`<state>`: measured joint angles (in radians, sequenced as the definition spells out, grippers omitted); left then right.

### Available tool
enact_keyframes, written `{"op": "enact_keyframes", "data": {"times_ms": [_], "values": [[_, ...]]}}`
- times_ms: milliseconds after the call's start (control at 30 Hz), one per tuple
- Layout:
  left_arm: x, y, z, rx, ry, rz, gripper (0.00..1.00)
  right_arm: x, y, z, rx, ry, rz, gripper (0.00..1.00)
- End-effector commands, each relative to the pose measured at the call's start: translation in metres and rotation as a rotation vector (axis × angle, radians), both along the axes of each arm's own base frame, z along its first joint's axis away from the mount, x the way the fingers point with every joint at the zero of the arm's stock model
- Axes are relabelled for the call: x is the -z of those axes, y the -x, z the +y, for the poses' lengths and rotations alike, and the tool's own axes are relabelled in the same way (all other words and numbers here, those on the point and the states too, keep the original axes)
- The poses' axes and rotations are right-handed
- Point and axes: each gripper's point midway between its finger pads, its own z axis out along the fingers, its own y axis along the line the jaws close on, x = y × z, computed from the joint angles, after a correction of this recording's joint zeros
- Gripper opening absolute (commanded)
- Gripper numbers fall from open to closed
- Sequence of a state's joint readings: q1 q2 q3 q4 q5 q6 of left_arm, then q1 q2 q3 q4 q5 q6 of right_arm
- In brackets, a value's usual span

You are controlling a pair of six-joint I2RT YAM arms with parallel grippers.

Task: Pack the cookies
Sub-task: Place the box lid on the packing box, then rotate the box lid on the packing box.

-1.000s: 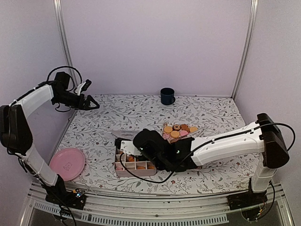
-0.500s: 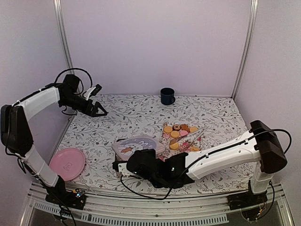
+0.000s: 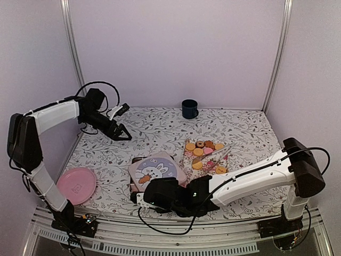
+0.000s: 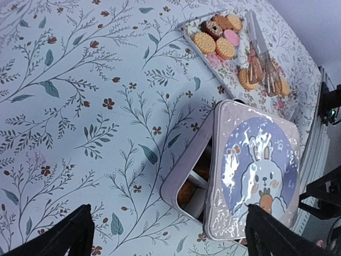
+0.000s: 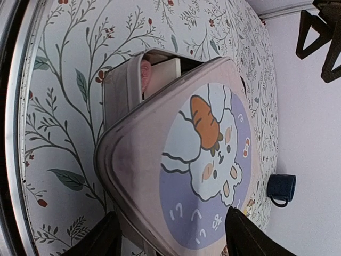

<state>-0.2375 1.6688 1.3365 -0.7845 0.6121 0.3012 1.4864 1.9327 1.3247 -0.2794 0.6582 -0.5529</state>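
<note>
Bunny lid [image 3: 157,169] now sits askew on box [image 4: 180,177]; R gripper [image 5: 173,237] at its near edge, jaws apart, L gripper [image 3: 123,124] wide. Cookies [image 3: 198,152] lie far-right of R jaws, on floral table [image 3: 245,133], lilac walls [image 3: 176,48].

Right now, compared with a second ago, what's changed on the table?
The lid now lies askew over the box, which stood open a second ago. The right gripper has opened and drawn back toward the near edge. The left gripper, open throughout, swung right toward the middle. The cookies, mug and plate stayed put.
</note>
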Motion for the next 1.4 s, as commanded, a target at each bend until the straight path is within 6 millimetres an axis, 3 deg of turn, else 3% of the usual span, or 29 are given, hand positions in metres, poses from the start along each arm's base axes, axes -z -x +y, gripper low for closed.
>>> {"op": "enact_keyframes", "data": {"times_ms": [0,367,667,900,967,1133,1233,1367], "values": [[0.008,-0.003,-0.010,0.047,-0.018,0.001,0.99,-0.016,0.023,0.002,-0.026,-0.092,0.163,0.71],[0.048,-0.003,-0.036,0.107,-0.029,0.070,0.99,-0.007,0.047,-0.004,-0.057,-0.110,0.345,0.82],[0.061,0.008,-0.039,0.123,-0.030,0.088,0.99,-0.053,0.054,-0.006,-0.054,-0.241,0.608,0.88],[0.065,0.019,-0.040,0.141,-0.027,0.083,0.99,-0.038,0.077,-0.028,-0.013,-0.182,0.820,0.92],[0.069,0.024,-0.040,0.155,-0.038,0.084,0.99,-0.041,0.061,-0.038,0.040,-0.218,0.887,0.92],[0.070,0.040,-0.032,0.168,-0.061,0.086,0.99,-0.076,-0.044,-0.064,0.302,-0.496,0.951,0.92],[0.065,0.052,-0.028,0.164,-0.058,0.091,0.99,-0.059,-0.094,-0.080,0.464,-0.561,1.010,0.89],[0.063,0.071,-0.025,0.156,-0.036,0.113,0.99,-0.026,-0.111,-0.077,0.532,-0.529,1.069,0.85]]}}
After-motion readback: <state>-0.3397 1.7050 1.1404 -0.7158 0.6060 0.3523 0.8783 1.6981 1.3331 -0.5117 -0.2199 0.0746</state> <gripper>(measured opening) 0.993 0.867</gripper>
